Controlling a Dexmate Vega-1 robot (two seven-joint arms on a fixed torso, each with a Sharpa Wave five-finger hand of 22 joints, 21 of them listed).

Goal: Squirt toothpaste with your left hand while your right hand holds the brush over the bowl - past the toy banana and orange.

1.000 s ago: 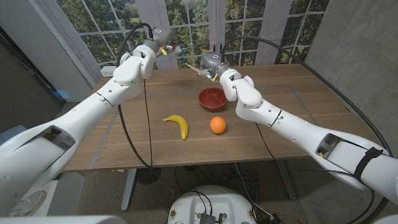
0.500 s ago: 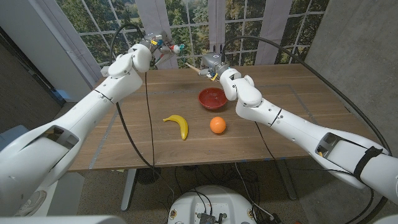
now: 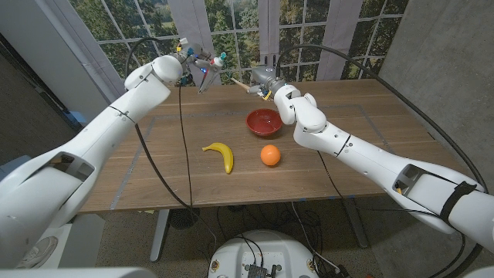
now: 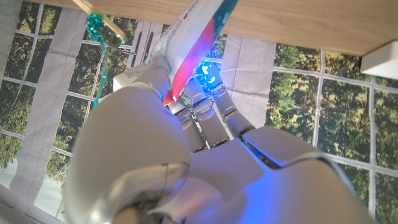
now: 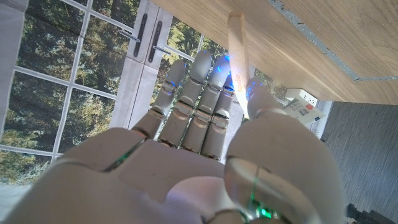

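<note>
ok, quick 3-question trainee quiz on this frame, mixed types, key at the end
1. True or false: the orange lies inside the red bowl.
2. What does the left hand hold? A) toothpaste tube B) banana C) bowl
3. Fill in: the right hand holds a wooden ____.

Key: 1 false, the orange sits on the table beside the banana. 2 A, the toothpaste tube. 3 brush.

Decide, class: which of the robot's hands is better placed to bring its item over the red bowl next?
Probably the right. The right hand, holding the brush, sits just beyond the bowl; the left hand, gripping the toothpaste tube, hangs farther off at the table's far edge.
</note>
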